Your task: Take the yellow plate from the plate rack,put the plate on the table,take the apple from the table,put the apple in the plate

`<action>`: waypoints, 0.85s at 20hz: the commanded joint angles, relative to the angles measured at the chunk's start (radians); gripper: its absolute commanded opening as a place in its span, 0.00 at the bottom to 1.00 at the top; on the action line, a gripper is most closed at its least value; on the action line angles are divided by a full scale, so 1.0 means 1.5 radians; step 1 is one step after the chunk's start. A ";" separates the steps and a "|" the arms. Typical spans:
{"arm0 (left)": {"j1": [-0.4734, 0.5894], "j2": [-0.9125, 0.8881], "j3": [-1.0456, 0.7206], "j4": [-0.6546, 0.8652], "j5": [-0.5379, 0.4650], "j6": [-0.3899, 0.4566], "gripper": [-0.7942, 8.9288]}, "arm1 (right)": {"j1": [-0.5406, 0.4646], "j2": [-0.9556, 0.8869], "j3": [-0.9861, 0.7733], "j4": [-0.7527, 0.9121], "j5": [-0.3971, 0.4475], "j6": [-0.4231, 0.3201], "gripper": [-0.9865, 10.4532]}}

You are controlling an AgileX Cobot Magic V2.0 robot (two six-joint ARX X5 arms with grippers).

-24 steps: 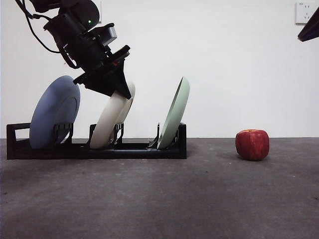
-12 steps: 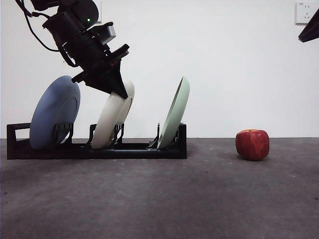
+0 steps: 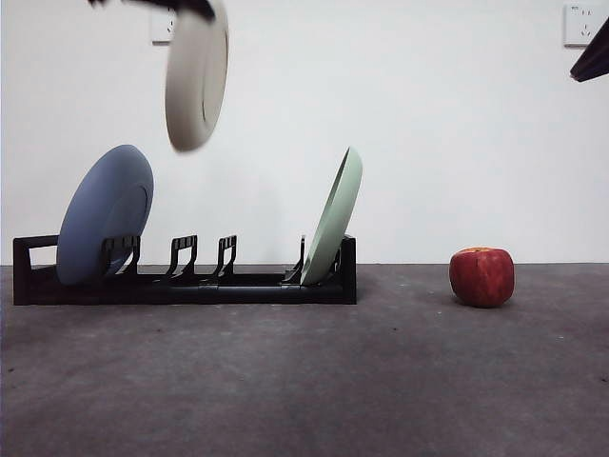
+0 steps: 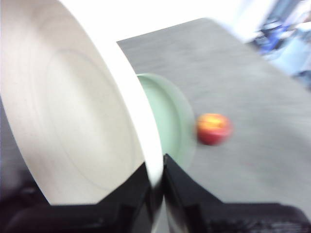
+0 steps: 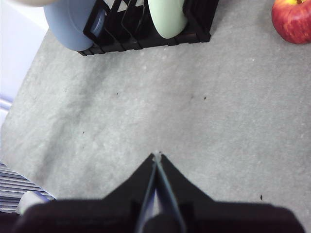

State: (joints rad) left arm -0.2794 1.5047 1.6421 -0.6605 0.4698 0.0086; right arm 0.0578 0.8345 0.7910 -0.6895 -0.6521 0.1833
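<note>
The yellow plate hangs high in the air above the plate rack, held on edge by its rim. My left gripper is shut on that rim, with the cream plate filling its wrist view. In the front view only a dark bit of that gripper shows at the top edge. The middle slots of the rack stand empty. The red apple rests on the table to the right of the rack, also seen as the apple from the right wrist. My right gripper is shut, high above the table.
A blue plate leans in the rack's left end and a pale green plate in its right end. A black tip of the waiting arm shows at the top right corner. A white wall stands behind.
The left gripper has lifted the yellow plate out of its rack slot and carried it up to the top of the front view. The apple and the other plates have not moved.
</note>
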 commanded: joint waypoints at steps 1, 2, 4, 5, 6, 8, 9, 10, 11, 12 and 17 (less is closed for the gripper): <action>-0.003 -0.049 0.002 -0.055 0.068 -0.002 0.08 | 0.001 0.000 0.004 -0.001 0.001 -0.005 0.09; -0.008 -0.068 0.002 -0.089 0.078 0.002 0.08 | 0.001 0.000 0.004 -0.001 0.001 -0.005 0.09; -0.023 -0.094 0.002 -0.160 0.077 0.043 0.08 | 0.001 0.001 0.004 -0.001 0.001 -0.004 0.09; -0.031 -0.102 0.002 -0.195 0.077 0.063 0.08 | 0.001 0.001 0.004 -0.002 0.001 -0.004 0.09; -0.043 -0.109 0.002 -0.232 0.077 0.091 0.08 | 0.001 0.000 0.004 -0.004 0.001 -0.005 0.09; -0.066 -0.113 0.002 -0.297 0.076 0.145 0.08 | 0.001 0.001 0.004 -0.012 0.001 -0.005 0.09; -0.079 -0.113 0.002 -0.330 0.076 0.158 0.08 | 0.001 0.000 0.004 -0.017 0.002 -0.005 0.09; -0.089 -0.113 0.002 -0.352 0.076 0.161 0.08 | 0.001 0.000 0.004 -0.020 0.002 -0.005 0.09; -0.101 -0.113 0.002 -0.372 0.076 0.162 0.08 | 0.001 0.000 0.004 -0.024 0.002 -0.005 0.09; -0.111 -0.113 0.001 -0.385 0.076 0.163 0.08 | 0.001 0.000 0.004 -0.028 0.002 -0.005 0.09; -0.202 -0.113 0.000 -0.438 0.076 0.187 0.08 | 0.001 0.000 0.004 -0.044 0.002 -0.005 0.09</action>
State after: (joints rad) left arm -0.5770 1.3399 1.6455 -1.3201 0.5781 0.2619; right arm 0.0578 0.8345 0.7910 -0.7586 -0.6514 0.1833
